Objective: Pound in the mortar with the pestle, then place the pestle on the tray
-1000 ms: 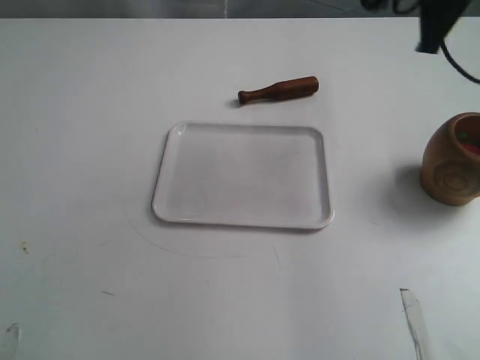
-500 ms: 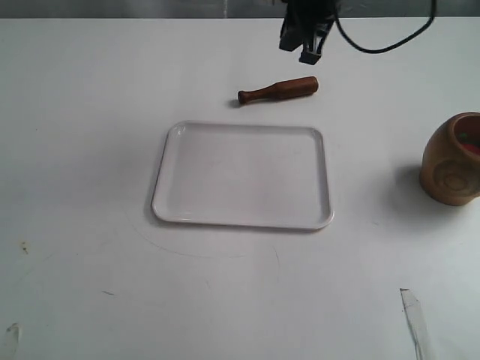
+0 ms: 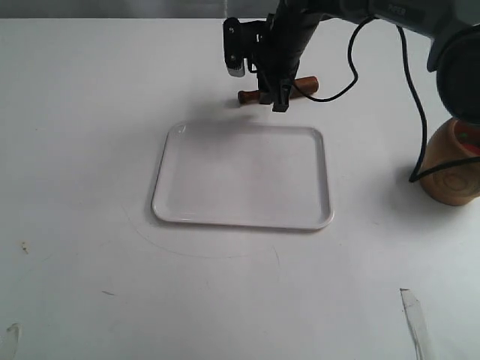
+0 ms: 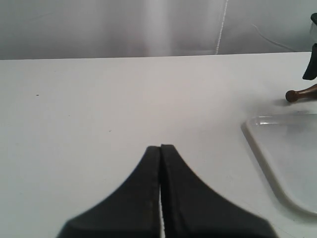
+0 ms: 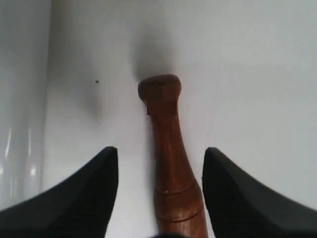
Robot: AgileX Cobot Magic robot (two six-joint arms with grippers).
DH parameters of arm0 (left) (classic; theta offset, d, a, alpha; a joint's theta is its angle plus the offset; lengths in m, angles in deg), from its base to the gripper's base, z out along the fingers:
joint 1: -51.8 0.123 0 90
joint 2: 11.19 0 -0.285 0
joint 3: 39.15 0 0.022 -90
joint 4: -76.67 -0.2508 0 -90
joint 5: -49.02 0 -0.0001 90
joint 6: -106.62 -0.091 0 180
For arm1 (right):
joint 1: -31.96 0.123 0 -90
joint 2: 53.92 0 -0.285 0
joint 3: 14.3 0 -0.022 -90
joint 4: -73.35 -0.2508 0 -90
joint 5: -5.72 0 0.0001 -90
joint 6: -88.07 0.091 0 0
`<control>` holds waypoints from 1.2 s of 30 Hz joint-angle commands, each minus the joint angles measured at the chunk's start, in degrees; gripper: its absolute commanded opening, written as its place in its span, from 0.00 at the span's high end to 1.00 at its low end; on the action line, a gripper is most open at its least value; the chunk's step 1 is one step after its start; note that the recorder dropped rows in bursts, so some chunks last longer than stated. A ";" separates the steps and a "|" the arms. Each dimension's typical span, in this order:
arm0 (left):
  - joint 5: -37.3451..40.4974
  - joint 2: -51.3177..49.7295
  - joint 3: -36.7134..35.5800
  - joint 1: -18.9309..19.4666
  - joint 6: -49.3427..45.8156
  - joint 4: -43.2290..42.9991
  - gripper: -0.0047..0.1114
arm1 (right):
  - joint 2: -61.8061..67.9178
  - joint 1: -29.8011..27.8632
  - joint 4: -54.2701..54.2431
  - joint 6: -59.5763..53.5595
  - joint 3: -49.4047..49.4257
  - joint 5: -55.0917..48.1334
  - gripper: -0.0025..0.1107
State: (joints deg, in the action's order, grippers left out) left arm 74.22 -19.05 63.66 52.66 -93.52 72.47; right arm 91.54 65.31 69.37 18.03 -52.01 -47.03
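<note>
The dark reddish-brown pestle [image 3: 304, 85] lies on the white table just beyond the white tray [image 3: 244, 175], knob end to the left. My right gripper [image 3: 274, 97] hangs over its middle, open, one finger on each side of the pestle [image 5: 171, 163] without touching it. The light-brown mortar [image 3: 452, 171] stands at the right edge, partly cut off by the frame. My left gripper [image 4: 160, 147] is shut and empty above bare table; from there a corner of the tray [image 4: 285, 148] and the pestle's knob [image 4: 297, 94] show.
The right arm's black cable [image 3: 414, 97] loops down in front of the mortar. A strip of clear tape [image 3: 415, 319] lies near the table's front right edge. The table's far edge runs well behind the pestle.
The right arm has swept in from the far right, then lowered over the pestle, its open fingers now straddling it. Pestle, tray and mortar have not moved.
</note>
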 commanded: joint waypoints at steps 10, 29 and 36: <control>-0.17 0.07 -0.03 -0.44 0.47 0.42 0.96 | 3.05 0.27 2.09 -0.18 -0.50 4.10 0.67; -0.17 0.07 -0.03 -0.44 0.47 0.42 0.96 | -3.40 -0.93 -6.53 8.39 -0.50 11.96 0.98; -0.17 0.07 -0.03 -0.44 0.47 0.42 0.96 | -11.68 -7.68 -21.58 14.85 2.32 19.09 0.98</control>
State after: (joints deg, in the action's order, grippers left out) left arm 74.22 -19.05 63.66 52.66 -93.52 72.47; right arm 84.53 60.69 53.02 30.50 -51.59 -32.23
